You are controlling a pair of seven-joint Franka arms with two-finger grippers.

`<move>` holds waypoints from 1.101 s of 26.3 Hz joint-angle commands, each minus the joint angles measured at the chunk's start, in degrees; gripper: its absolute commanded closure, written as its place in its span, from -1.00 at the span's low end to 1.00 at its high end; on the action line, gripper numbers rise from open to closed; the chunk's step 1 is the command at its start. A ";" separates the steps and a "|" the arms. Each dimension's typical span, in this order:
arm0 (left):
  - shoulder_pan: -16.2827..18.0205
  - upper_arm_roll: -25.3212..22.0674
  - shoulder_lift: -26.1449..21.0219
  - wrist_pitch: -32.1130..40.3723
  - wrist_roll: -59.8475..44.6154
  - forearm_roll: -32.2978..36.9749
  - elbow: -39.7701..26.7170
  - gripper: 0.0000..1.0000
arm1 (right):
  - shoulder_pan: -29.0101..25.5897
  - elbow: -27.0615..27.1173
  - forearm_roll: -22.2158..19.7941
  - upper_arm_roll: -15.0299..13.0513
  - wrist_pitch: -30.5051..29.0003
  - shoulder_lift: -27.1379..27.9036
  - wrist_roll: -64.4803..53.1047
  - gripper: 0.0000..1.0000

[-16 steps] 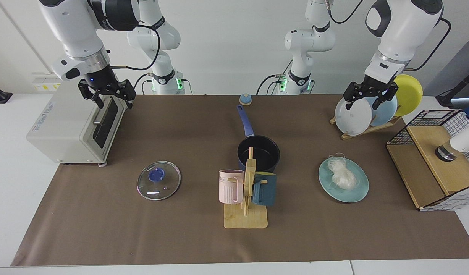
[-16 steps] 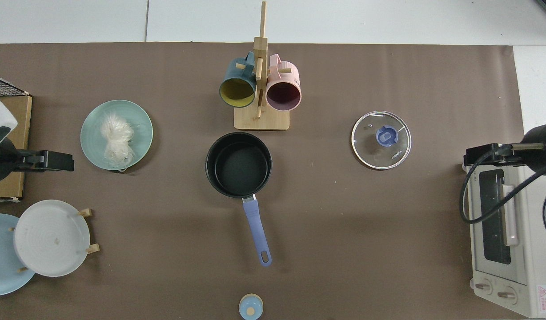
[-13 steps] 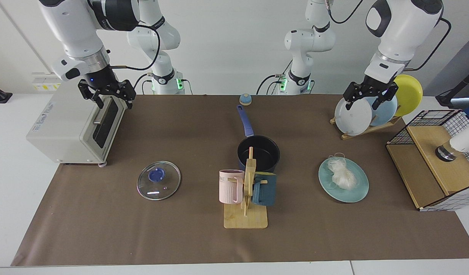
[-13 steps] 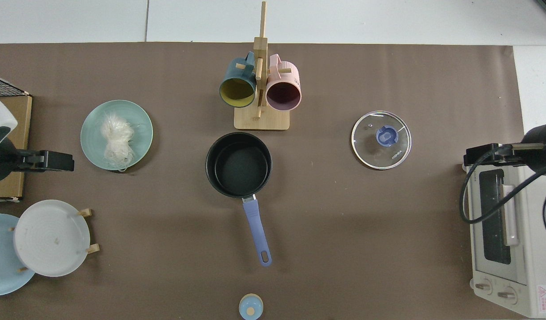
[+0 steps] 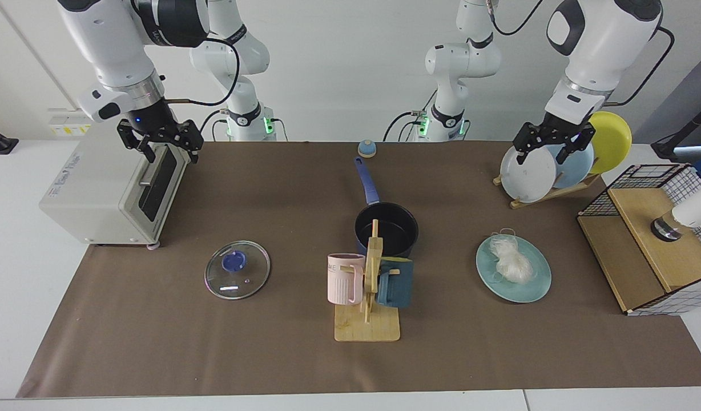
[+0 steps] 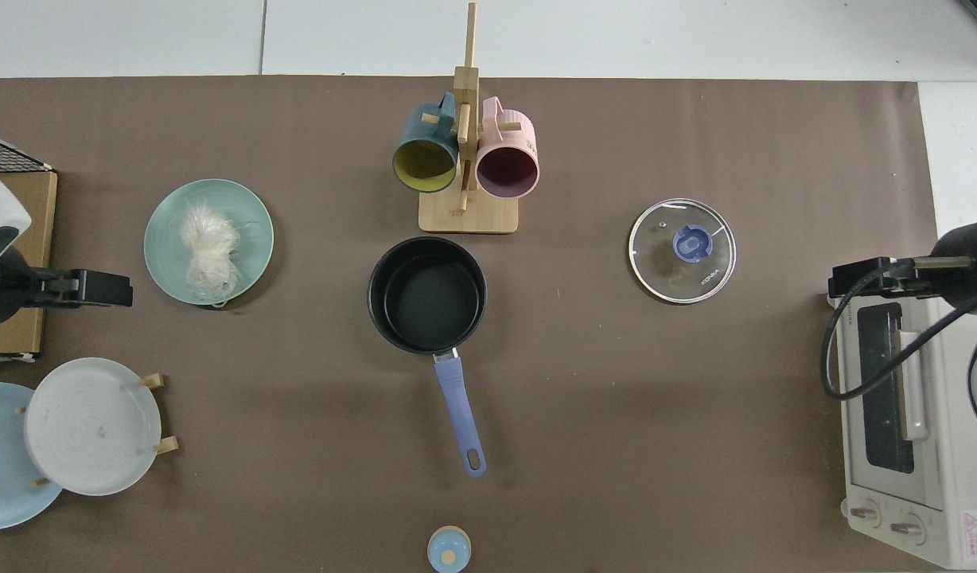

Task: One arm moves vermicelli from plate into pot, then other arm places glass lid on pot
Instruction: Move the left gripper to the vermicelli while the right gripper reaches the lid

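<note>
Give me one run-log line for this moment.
vermicelli on plate | pot empty | glass lid on table | left gripper, right gripper raised, jaws open, empty

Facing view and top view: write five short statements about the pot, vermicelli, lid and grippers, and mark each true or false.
1. The vermicelli lies on the teal plate. True.
2. The glass lid sits on the pot. False: it lies flat on the brown mat, apart from the pot, which stands uncovered and empty.
3. The left gripper hangs in front of the plate rack with open fingers, holding nothing. True.
4. The right gripper grips the lid's knob. False: it hangs open by the toaster oven, far from the lid.
5. The pot's handle points toward the mug stand. False: it points away from it, toward the arms' bases.
</note>
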State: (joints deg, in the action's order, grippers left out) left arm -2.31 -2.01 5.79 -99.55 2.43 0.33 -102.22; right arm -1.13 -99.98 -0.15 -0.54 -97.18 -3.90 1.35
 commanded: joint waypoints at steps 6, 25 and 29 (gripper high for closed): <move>0.29 0.34 0.27 0.50 0.03 0.38 0.44 -1.00 | 0.34 -5.39 0.68 0.10 -7.49 1.69 0.14 -1.00; 0.90 0.25 0.01 -0.81 -0.14 0.20 0.36 -1.00 | 0.78 -1.53 0.33 4.40 -19.79 16.55 3.13 -1.00; 1.86 -0.89 -2.71 -3.96 -0.14 -1.99 0.36 -1.00 | 0.69 0.31 -0.55 5.63 -22.70 19.97 4.80 -1.00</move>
State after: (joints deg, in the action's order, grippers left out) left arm -2.08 -2.53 5.57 -99.88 2.38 0.01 -102.23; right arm 0.53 -102.95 -0.18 3.10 -117.55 11.91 3.78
